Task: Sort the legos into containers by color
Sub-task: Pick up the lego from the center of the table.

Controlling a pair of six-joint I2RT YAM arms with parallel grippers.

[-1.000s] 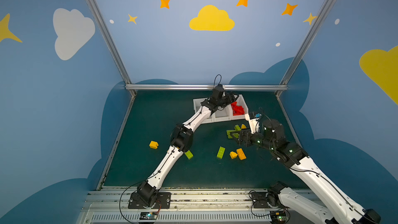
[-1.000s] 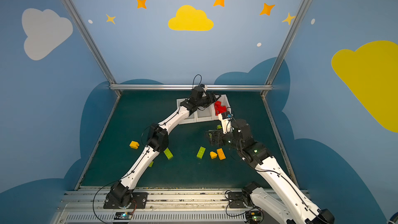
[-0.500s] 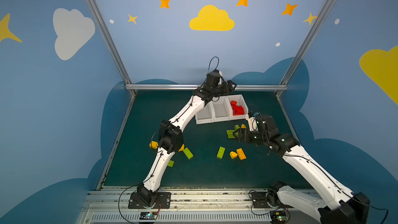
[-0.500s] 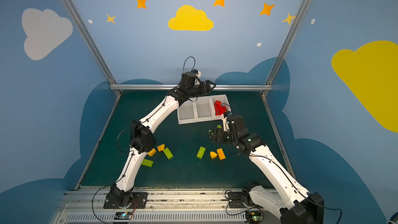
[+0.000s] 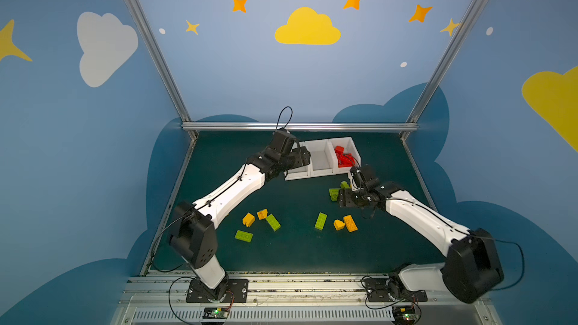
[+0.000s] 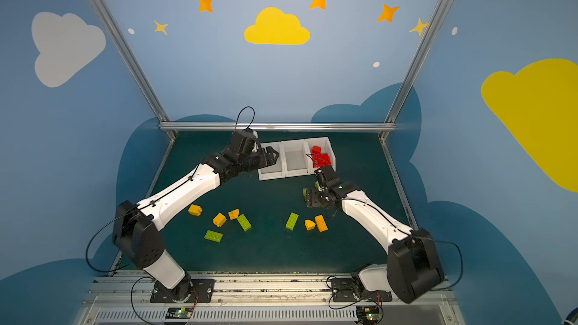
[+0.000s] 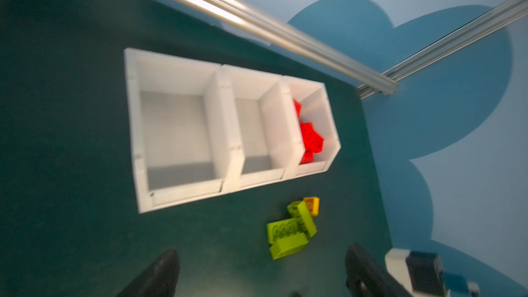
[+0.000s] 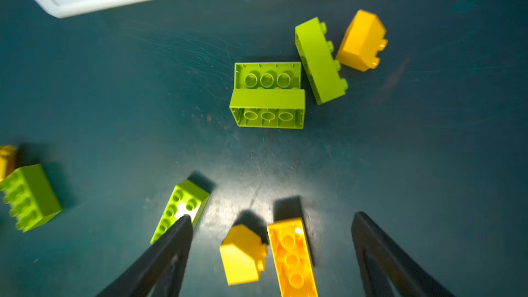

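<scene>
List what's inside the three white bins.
Red bricks in the right bin, its wall hiding part of the pile. The middle bin and left bin show bare floors.

— What can't you read?
— My left tool [image 5: 304,155] covers part of an end compartment of the white bins [image 5: 320,172]. My right arm [image 5: 416,214] hides some green bricks [image 5: 333,193] beside those bins. Red bricks [image 7: 311,138] inside look smeared.
</scene>
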